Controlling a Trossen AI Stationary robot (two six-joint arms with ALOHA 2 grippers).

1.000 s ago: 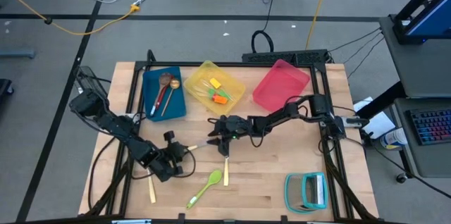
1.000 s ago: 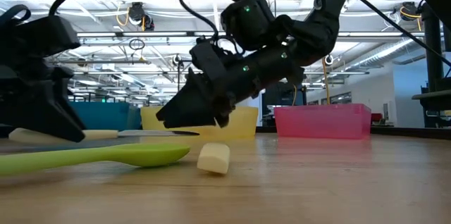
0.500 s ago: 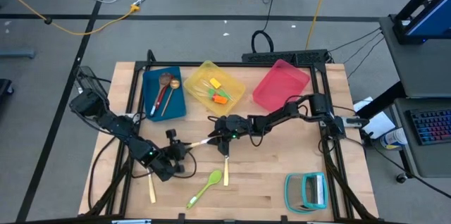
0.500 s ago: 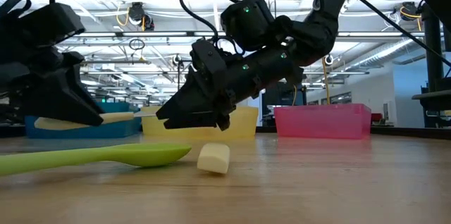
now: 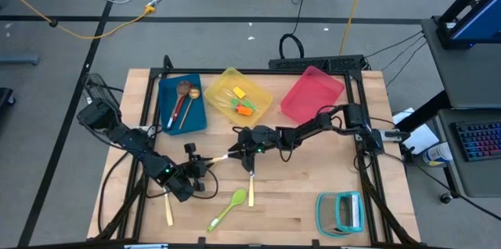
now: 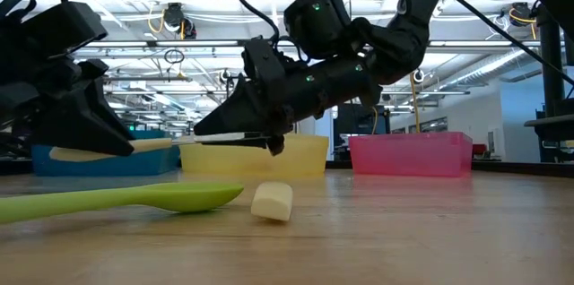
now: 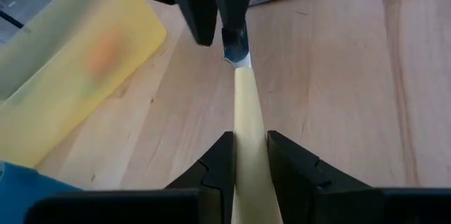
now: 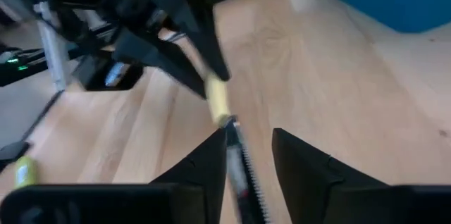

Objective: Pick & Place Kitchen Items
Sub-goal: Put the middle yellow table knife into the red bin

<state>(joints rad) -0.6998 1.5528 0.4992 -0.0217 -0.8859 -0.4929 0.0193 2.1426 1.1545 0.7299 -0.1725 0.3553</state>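
- The left tool (image 5: 190, 172) is gripping the cream handle of a knife (image 7: 243, 108) and holding it level above the desk (image 5: 305, 202), near the middle.
- The right tool (image 5: 237, 152) is meeting it from the other side, with its fingers set around the knife's metal blade; from the right wrist view the blade is lying between the fingers, but whether they are already clamping it I cannot tell. It is looking like a handover from left arm to right.
- Some sorting is already showing: a wooden spoon (image 5: 187, 92) and a red spoon (image 5: 178, 108) are lying in the blue bin (image 5: 166, 120), and small spatulas (image 5: 243, 106) are lying in the yellow bin (image 5: 258, 92).
- The pink bin (image 5: 309, 96) is looking empty.
- Items are waiting on the desk: a lime-green spoon (image 5: 227, 208), a cream-handled piece (image 5: 251, 186) beside it, and a pale stick-like utensil (image 5: 168, 211) near the front left edge.
- By my judgement, the task is roughly halfway along.
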